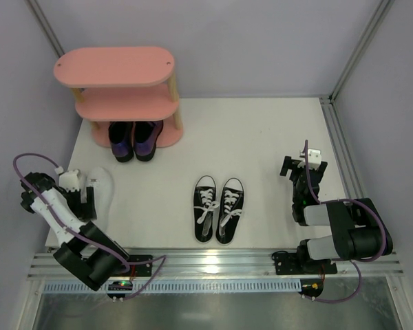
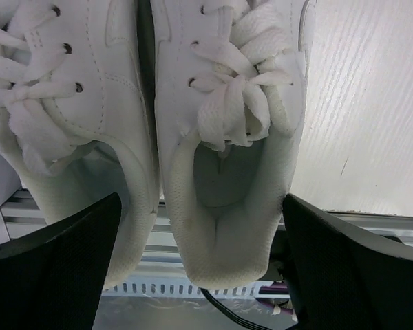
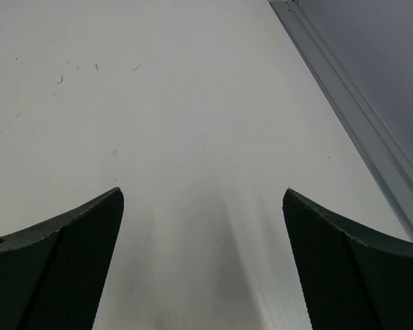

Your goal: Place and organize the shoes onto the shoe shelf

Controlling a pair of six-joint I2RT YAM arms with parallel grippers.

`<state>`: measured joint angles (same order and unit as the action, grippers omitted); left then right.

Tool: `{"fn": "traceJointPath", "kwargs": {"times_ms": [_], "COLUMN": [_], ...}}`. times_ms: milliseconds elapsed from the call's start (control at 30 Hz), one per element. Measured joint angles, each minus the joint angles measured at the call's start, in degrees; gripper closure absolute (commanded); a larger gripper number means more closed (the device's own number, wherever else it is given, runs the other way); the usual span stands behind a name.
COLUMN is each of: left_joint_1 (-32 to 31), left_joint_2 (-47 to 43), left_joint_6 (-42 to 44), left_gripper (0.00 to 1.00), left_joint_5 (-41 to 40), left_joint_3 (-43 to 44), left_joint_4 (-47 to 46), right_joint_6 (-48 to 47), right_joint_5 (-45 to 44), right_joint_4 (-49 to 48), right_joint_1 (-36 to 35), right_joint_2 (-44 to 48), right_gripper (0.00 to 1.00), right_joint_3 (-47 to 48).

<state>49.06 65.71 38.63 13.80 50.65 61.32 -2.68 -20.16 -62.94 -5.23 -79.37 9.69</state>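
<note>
The left gripper [image 2: 203, 271] stands wide open, its two dark fingers [image 2: 55, 265] spread to either side of the heels of the white sneakers [image 2: 227, 137]. The pair lies side by side between the jaws, heels nearest the wrist, laces pointing away; nothing is clamped. The right gripper [image 3: 203, 265] is spread just as wide, with only the bare white table [image 3: 193, 103] between and ahead of its jaws. The black canvas sneakers [image 1: 218, 208] sit together on the table between the two grippers, well apart from both. Beyond the left jaws stands the shoe shelf [image 1: 117, 65], and the dark glossy shoes [image 1: 134, 139] rest on its lowest board, ends jutting out toward the arms
</note>
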Motion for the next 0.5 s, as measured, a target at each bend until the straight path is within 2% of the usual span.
{"fn": "traceJointPath", "kwargs": {"times_ms": [133, 200, 300, 400, 500], "left_joint_1": [0.1, 0.1, 0.7, 2.1, 2.8], "left_joint_2": [-1.3, -0.7, 5.1, 15.3, 19.5], "left_joint_6": [-0.6, -0.7, -0.7, -1.2, -1.3], "left_gripper": [0.02, 0.06, 0.12, 0.19, 0.25], "left_joint_5": [0.8, 0.7, 0.8, 1.0, 1.8], "left_joint_3": [0.6, 0.8, 1.3, 3.0, 4.5], "left_joint_4": [-1.2, -2.9, -5.1, -6.2, -4.8], "right_joint_6": [0.0, 0.0, 0.0, 0.0, 0.0], "right_joint_5": [0.0, 0.0, 0.0, 0.0, 0.0], "right_joint_4": [0.0, 0.0, 0.0, 0.0, 0.0], "right_joint_1": [0.0, 0.0, 0.0, 0.0, 0.0], "right_joint_2": [0.0, 0.0, 0.0, 0.0, 0.0], "right_gripper": [0.03, 0.03, 0.03, 0.03, 0.03], "right_joint_3": [0.0, 0.0, 0.0, 0.0, 0.0]}}
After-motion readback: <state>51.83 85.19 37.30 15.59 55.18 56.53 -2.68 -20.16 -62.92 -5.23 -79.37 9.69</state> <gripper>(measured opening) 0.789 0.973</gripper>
